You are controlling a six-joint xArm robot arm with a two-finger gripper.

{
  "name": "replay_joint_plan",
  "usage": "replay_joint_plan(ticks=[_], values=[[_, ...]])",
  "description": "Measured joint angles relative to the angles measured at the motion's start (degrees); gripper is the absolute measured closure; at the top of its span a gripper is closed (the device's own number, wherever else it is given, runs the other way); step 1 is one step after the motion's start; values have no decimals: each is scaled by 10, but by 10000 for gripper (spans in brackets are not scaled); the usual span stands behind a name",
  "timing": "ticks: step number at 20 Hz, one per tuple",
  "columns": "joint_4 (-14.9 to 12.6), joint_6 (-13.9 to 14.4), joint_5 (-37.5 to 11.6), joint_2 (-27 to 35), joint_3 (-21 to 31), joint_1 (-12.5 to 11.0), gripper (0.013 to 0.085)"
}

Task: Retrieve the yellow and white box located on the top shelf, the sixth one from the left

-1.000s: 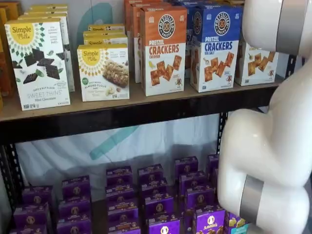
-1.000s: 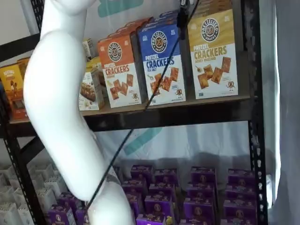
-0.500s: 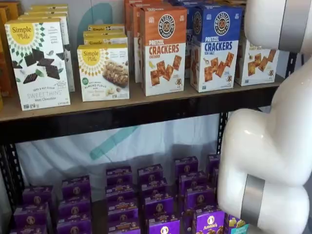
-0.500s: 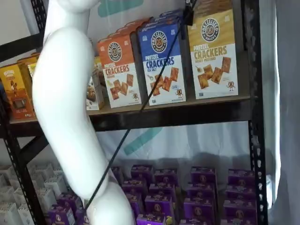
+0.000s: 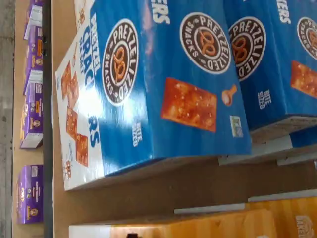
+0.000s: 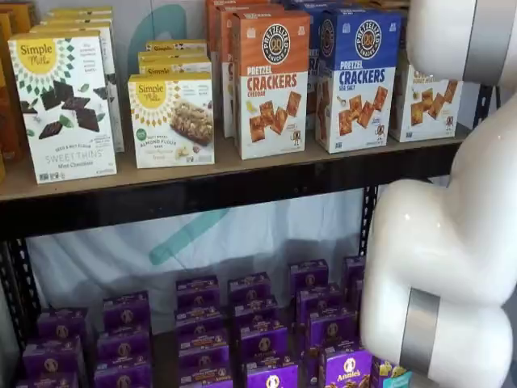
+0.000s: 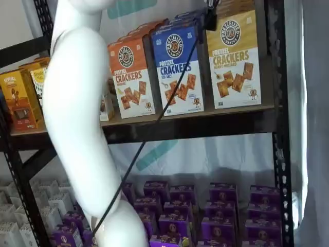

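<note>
The yellow and white box [image 7: 233, 59] stands upright at the right end of the top shelf [image 7: 195, 126], just beside the blue Pretzel Crackers box [image 7: 179, 67]; in a shelf view the white arm [image 6: 452, 242] covers part of it. A dark gripper part [image 7: 209, 19] hangs at the upper edge between these boxes; whether its fingers are spread cannot be told. The wrist view shows blue boxes [image 5: 158, 89] close up.

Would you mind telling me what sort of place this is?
Probably a mock grocery aisle: a black metal rack with a top shelf of pretzel cracker boxes and rows of purple boxes below.
</note>
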Motion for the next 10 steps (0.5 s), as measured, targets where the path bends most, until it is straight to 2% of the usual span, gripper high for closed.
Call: replay_joint_plan(ticks=[10], values=[[-51, -6, 7, 24, -25, 16, 130]])
